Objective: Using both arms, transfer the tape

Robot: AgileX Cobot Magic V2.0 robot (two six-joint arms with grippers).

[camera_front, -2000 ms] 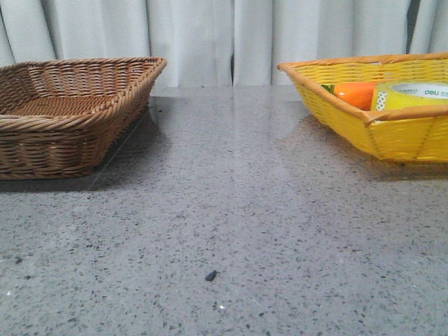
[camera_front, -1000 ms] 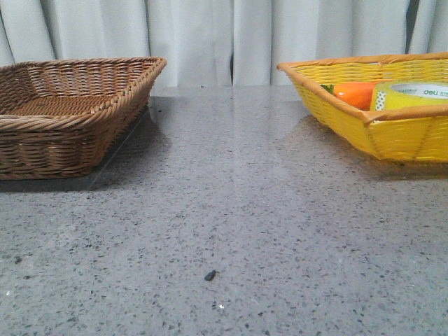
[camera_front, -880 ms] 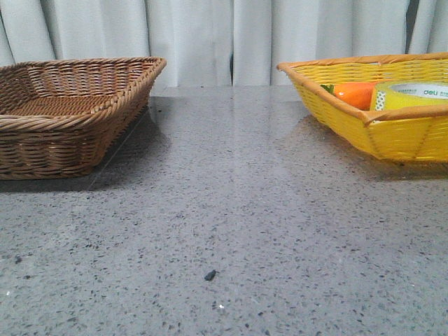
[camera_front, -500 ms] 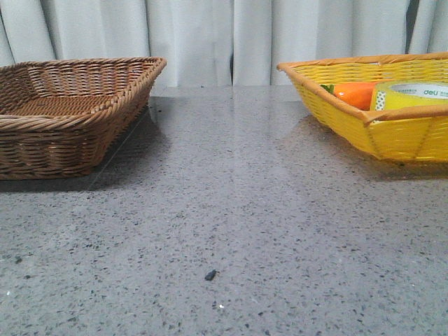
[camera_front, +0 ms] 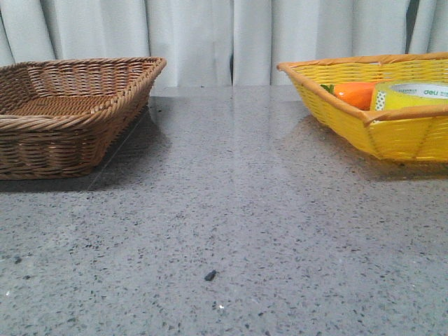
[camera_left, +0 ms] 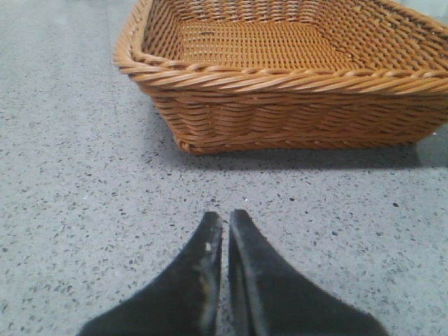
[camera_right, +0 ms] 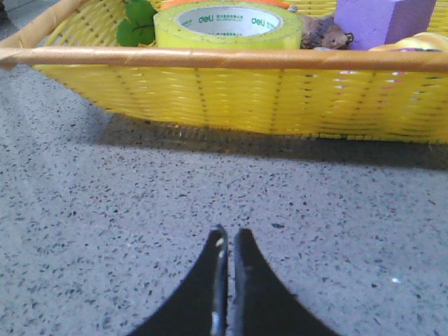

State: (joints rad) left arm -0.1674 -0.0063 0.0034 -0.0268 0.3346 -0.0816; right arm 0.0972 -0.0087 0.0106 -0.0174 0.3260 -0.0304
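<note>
Plainly, "deli" is printed on the tape [camera_right: 228,24] core.

Neither arm shows in the front view. In the left wrist view, the left gripper [camera_left: 224,220] has its two dark fingers pressed together, tips meeting with only a thin seam between them, holding nothing. The right gripper [camera_right: 228,238] looks the same in its wrist view: fingers closed tip to tip, empty.

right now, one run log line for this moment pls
phase: start | tape: in yellow basket | left gripper: shut, empty | right gripper: shut, empty | brown basket: empty
</note>
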